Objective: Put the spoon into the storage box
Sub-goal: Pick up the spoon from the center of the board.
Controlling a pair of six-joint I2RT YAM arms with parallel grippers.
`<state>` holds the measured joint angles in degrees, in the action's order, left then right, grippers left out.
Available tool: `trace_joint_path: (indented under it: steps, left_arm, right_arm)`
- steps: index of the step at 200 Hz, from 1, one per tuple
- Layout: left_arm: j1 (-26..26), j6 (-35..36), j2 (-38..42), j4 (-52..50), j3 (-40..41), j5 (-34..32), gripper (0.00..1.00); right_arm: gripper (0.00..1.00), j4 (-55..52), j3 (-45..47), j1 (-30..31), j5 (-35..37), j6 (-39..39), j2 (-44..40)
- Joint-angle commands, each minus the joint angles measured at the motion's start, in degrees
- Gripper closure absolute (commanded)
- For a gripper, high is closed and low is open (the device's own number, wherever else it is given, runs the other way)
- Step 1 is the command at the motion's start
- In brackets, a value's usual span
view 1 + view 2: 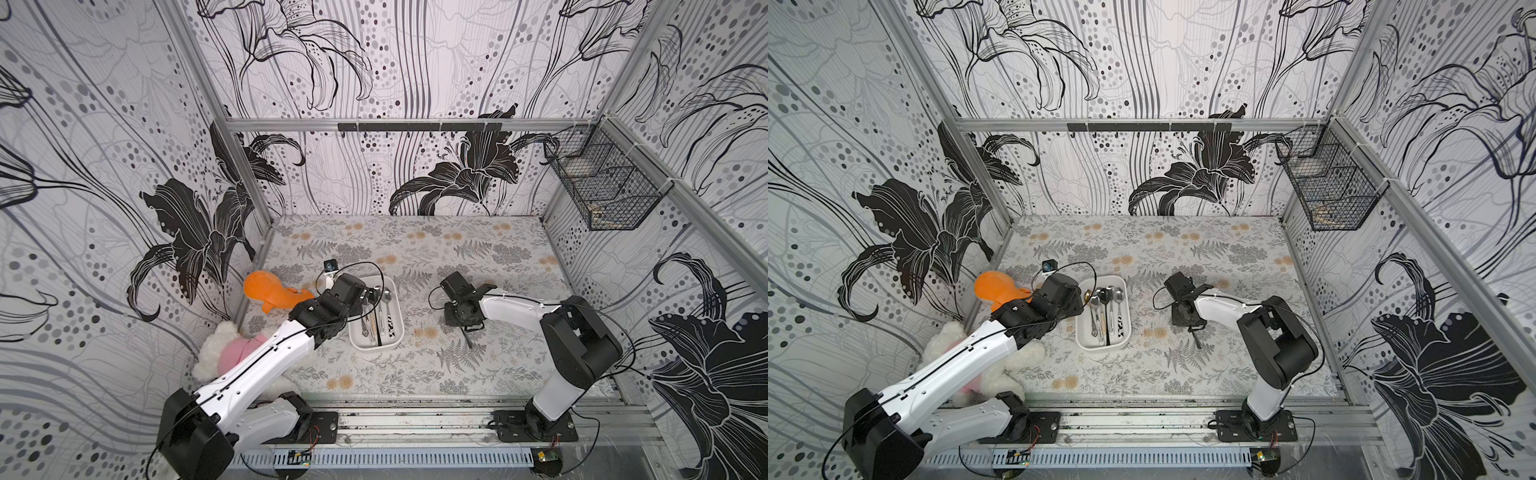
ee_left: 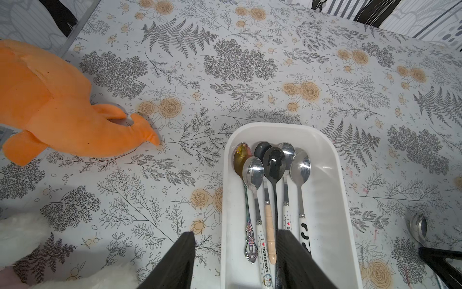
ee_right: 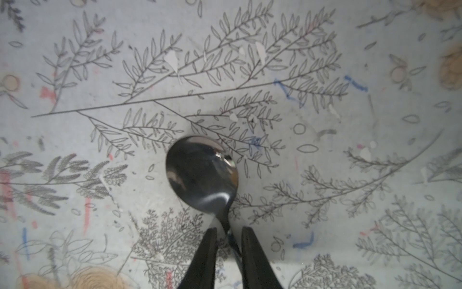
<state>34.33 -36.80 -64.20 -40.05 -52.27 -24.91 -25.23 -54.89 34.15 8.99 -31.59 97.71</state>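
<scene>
Spoon [image 3: 202, 175] lies on the worktop [image 1: 415, 374] to the right of the storage box [image 2: 325, 200], well apart from it and roughly parallel to its long sides. The right jaws stand narrow astride its neck just behind the bowl, one finger [image 3: 252, 262] close against the handle and a sliver of worktop showing beside the other, so no full grip shows. The left jaws hang partly apart, holding nothing, over the box's left wall, one finger [image 2: 180, 262] outside it and the other above the handles of several spoons [image 2: 273, 162] lying inside.
</scene>
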Motion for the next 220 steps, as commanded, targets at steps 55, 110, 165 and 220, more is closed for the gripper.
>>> trace_joint_path:
  steps: [55, 110, 165, 220]
  left_arm:
    - [-0.2, -0.5, 1.1, 0.0, 0.7, -1.5, 0.41]
    - [-0.3, -0.5, 1.1, 0.0, 0.7, -1.5, 0.41]
    - [-0.3, -0.7, 1.4, 0.1, 0.8, -1.7, 0.41]
    - [-0.3, -0.5, 1.7, -0.1, 0.5, -1.9, 0.42]
  right_arm:
    - [0.94, -2.1, 0.6, 0.1, -2.6, 1.0, 2.3]
    - [1.0, -1.8, 0.4, 0.1, -2.1, 0.8, 0.1]
    - [1.0, -2.1, 0.2, 0.2, -2.7, 0.7, -1.9]
    - [1.0, -5.3, -2.6, 0.5, -3.9, 0.4, -6.6]
